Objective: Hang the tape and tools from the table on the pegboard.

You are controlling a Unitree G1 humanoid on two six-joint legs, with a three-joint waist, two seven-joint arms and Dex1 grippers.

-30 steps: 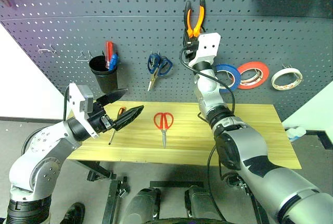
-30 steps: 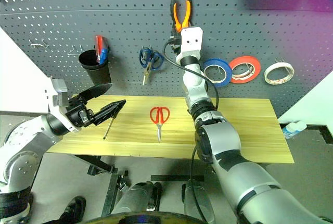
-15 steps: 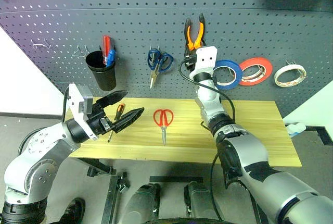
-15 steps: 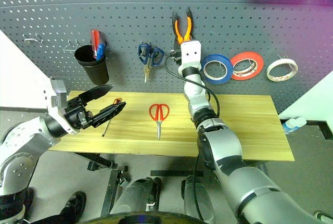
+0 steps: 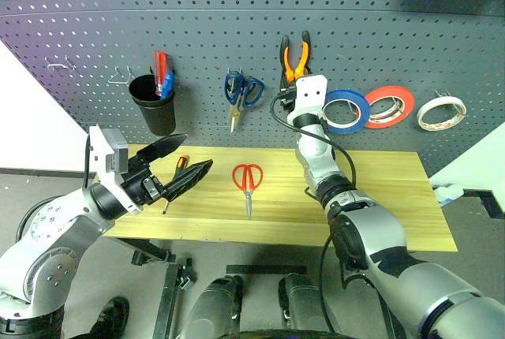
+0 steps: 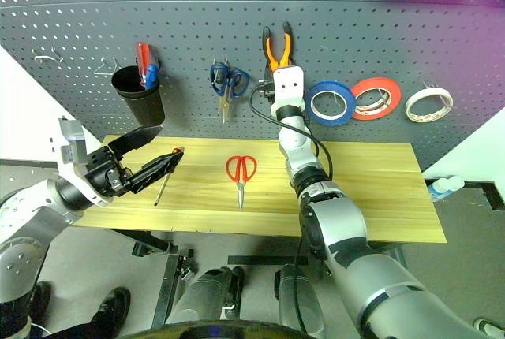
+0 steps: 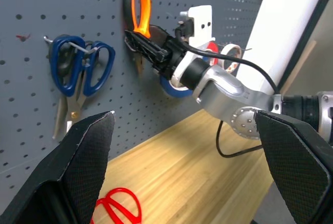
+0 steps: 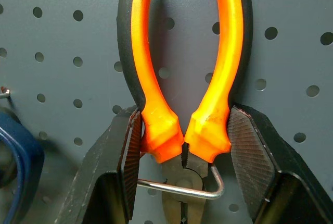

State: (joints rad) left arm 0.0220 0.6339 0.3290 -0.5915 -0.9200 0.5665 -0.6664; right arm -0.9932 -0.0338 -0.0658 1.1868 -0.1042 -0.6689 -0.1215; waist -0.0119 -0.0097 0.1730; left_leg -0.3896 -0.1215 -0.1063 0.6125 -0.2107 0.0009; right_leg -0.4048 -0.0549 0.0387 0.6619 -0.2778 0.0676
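Right tool [image 8: 182,153]: I have it closed on the pliers [image 8: 182,78], pads pressed against the orange handle roots, against the pegboard [image 5: 394,47]. A wire hook [image 8: 179,187] sits just under the pads, the plier head running down through it; I judge the hang near done.

Pliers: rigid steel, fairly heavy, rubbery non-slip handles. Best held where I hold them, low on the handles near the pivot.

Left tool [image 5: 180,164]: jaws wide, empty, hovering over the counter [image 5: 379,197].

Screwdriver [image 5: 175,185]: directly beneath the left tool, on the counter. Thin, light, stiff; liable to roll. Take it by the handle.

Red scissors [image 5: 247,183]: flat on the counter, between the two tools. Rigid, light; take them at the pivot.

Blue tape [image 5: 344,110]: on the board, just beside the right tool.

Nearby on the board: blue scissors [image 5: 241,94], black cup [image 5: 155,106], red-orange roll [image 5: 387,107], cream roll [image 5: 441,113]. The blue tape crowds my right wrist on withdrawal.
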